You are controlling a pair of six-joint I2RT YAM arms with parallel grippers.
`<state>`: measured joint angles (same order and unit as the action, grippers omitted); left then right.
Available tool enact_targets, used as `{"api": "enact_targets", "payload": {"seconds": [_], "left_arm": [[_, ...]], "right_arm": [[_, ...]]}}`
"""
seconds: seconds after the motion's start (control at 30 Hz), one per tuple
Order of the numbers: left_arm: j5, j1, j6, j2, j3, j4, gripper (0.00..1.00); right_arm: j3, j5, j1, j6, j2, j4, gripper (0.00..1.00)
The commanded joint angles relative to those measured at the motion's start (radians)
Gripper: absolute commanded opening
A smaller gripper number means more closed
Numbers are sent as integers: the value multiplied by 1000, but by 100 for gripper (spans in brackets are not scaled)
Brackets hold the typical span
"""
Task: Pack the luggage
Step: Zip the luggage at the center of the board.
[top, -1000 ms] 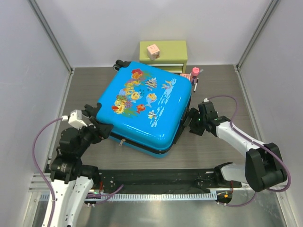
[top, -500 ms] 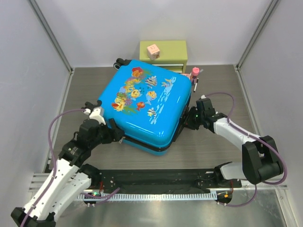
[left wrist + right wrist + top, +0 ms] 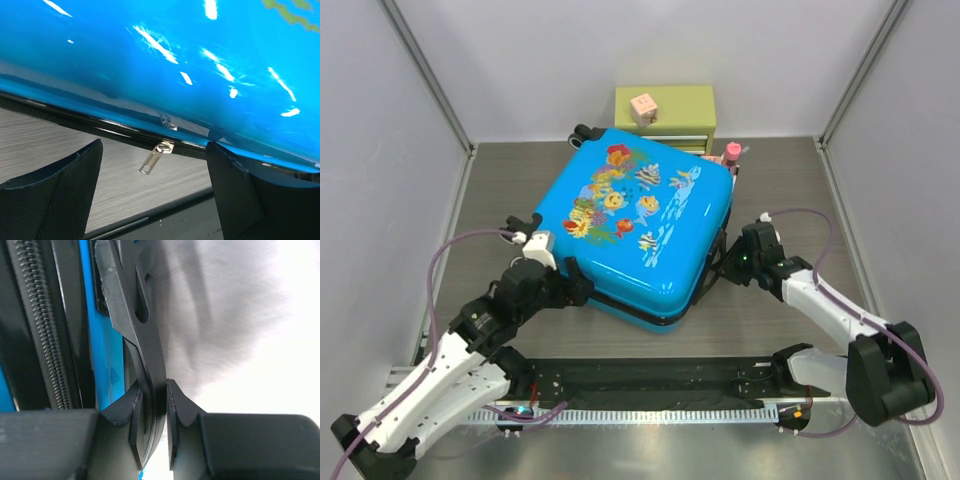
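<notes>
While the lid lies down on the base, luggage (image 3: 640, 235): looks shut, flat on the bench (image 3: 500, 180), printed shell up, mid-bench, just in front of the green drawer chest (image 3: 670, 118).
done: lid lowered; contents hidden, cannot tell what is packed.
left to do: seam probably needs zipping round. The zipper pull (image 3: 152, 161) hangs at the near-left edge; how much of the track is zipped is unclear.
progress guess: late stage, closing up.
pointing: wheel (image 3: 585, 131) end toward the left, opposite end toward the right arm.
long axis: far-to-near, slanted, near end swung toward the left arm's side. The shell is close to square, so a loose call.
left gripper (image 3: 154, 145): spread wide, straddling the zipper pull, touching nothing.
right gripper (image 3: 155, 390): pressed together on a black tab (image 3: 132, 305) at the luggage's right side; handle part or pull, cannot tell.
extras: pink block (image 3: 642, 106) on the chest; pink item (image 3: 732, 152) just beside the far-right corner.
</notes>
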<state>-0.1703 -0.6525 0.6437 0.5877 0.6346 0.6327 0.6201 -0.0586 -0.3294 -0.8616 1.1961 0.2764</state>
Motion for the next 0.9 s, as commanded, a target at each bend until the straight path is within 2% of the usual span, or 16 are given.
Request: {"api": "enact_targets", "payload": {"seconds": [0.0,0.13,0.33,0.5,0.63,0.7,0.87], "left_arm": [[5,-126,-44,93,-10,-99,84],[-104,-229,-47,136,-4,-91,84],[-32,-231,-1,112,-91,-247,83],[48,-252,39,124,-145,-402,78],[66,-263,42,164,-147,-442,77],[64,-263,47,170,-157,-464,74],[75,-263,76,172,-184,-505,60]], "right_arm": [[-51,224,91,12,-121,185,1],[-20,209,142,48,-109,208,1],[3,186,145,45,-76,201,1],[-3,183,145,56,-67,201,1],[-10,175,145,55,-67,195,1],[-10,175,147,61,-73,193,1],[-23,178,145,65,-85,195,1]]}}
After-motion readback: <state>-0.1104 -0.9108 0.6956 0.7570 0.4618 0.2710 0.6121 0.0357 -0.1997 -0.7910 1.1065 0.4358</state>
